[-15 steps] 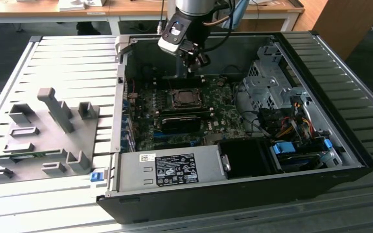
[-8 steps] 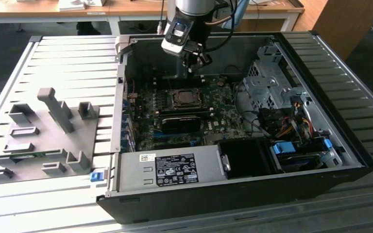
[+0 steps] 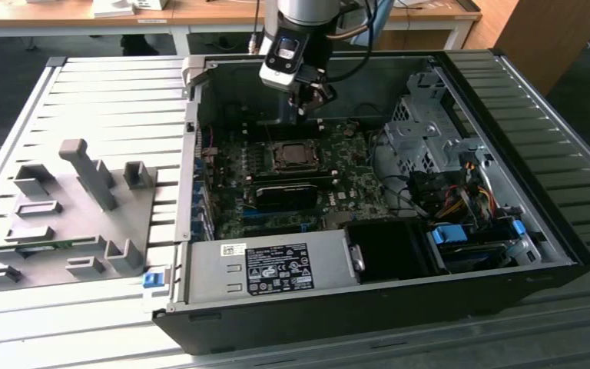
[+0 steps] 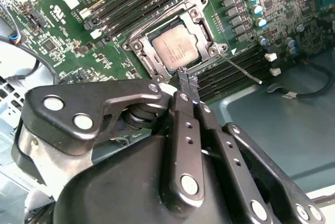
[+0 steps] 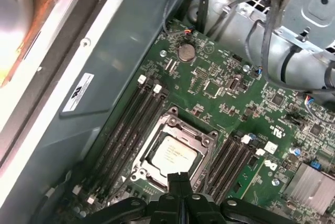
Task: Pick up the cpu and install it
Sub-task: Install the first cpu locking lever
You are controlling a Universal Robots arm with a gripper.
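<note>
- My claw (image 3: 309,100) hangs inside the open computer case (image 3: 541,223), in the upper middle of the exterior view, just above the motherboard (image 3: 346,188) and near the case's far wall.
- In both wrist views my fingers (image 4: 187,84) are pressed flat together, tips meeting with no gap, and they hold nothing.
- The cpu (image 4: 178,50) lies flat in the socket (image 4: 205,22), its pale silvery square top bare; in the first wrist view it (image 5: 173,155) sits just beyond my fingertips (image 5: 179,178).
- The socket's metal frame rings the chip on all sides, and a thin metal lever (image 4: 239,68) sticks out from one corner across the board.
- Long dark memory slots (image 5: 128,130) run along both flanks of the socket, so the free room is mostly straight above the chip.
- The case is a deep box with grey-blue steel walls; it holds the green board, a drive cage (image 3: 429,127) with coloured cables at the exterior view's right, and a labelled power supply (image 3: 270,269) along the near edge.
- On the ribbed metal table (image 3: 111,100), at the exterior view's left, stands a grey tray (image 3: 70,219) of blocky upright holders, with a thin green memory stick (image 3: 44,247) lying in it.
</note>
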